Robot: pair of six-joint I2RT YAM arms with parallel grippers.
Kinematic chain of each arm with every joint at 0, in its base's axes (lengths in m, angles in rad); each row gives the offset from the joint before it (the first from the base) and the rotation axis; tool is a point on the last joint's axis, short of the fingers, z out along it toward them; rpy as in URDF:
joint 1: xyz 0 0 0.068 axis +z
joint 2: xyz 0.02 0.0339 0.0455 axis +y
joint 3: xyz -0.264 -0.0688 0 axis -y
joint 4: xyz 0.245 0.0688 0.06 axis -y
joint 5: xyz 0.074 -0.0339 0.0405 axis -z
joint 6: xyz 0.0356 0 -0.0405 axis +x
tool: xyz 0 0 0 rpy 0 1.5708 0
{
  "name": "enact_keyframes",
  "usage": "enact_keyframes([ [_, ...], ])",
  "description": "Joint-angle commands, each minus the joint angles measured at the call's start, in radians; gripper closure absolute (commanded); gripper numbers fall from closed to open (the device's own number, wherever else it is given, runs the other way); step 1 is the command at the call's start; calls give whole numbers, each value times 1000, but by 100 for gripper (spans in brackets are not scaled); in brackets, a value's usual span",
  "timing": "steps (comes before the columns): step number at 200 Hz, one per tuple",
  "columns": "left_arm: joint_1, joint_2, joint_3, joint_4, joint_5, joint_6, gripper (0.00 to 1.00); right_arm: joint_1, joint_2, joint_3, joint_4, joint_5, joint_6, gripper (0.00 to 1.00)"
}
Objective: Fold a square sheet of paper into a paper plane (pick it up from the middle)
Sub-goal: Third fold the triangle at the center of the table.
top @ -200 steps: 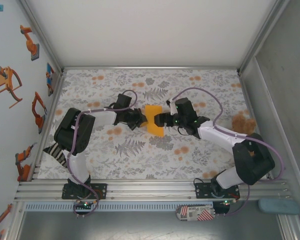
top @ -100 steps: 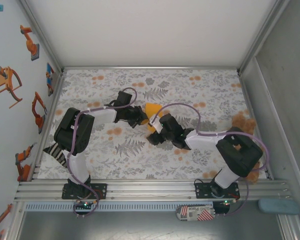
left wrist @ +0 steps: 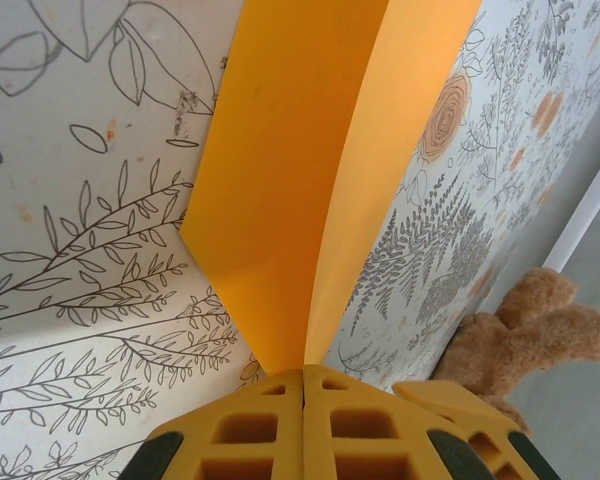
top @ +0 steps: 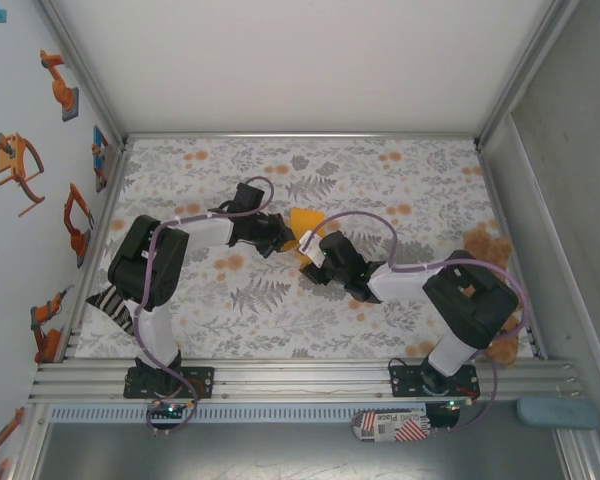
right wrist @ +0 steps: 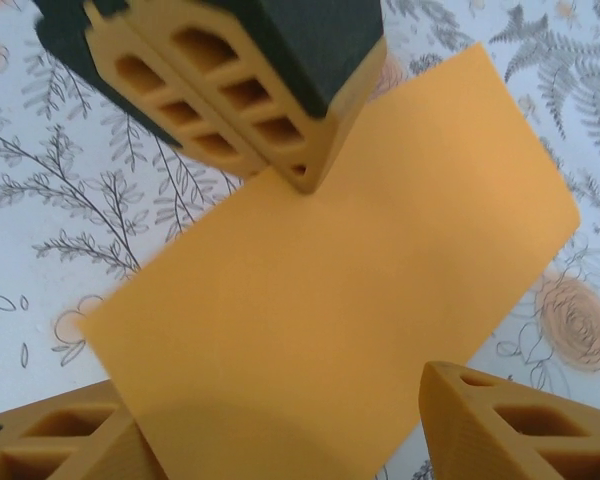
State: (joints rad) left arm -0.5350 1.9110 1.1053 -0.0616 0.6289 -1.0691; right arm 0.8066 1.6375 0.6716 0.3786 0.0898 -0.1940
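Pinching the folded orange sheet of paper (left wrist: 280, 180) between closed fingers, the left gripper (left wrist: 303, 385) holds it near the middle of the table (top: 180, 170) — slightly toward the far edge. The right gripper (right wrist: 270, 390) has its jaws apart — one finger at either side of the sheet's lower edge.

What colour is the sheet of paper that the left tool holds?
The paper is plain orange-yellow, clearest in the right wrist view.

right gripper (top: 313, 266): swung left, jaws narrowing | paper sheet (top: 303, 221): tipped up
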Motion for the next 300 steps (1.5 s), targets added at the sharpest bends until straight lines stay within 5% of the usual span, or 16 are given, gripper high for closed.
enact_keyframes([
  [1,1,2,21,-17,18,-11,100,6,-32,-1,37,-23,16,42],
  [60,-9,3,19,-11,18,-14,100,6,-16,23,26,-76,41,58],
  [95,-10,-9,1,-4,17,-18,97,5,-6,36,-14,-130,52,81],
  [140,35,-100,-37,-67,-48,38,73,6,-18,20,-49,-222,79,100],
  [198,54,-166,-22,-43,-74,115,63,5,-7,23,-76,-359,183,100],
  [300,-7,140,181,-236,-154,225,86,-11,35,16,-47,-452,390,100],
])
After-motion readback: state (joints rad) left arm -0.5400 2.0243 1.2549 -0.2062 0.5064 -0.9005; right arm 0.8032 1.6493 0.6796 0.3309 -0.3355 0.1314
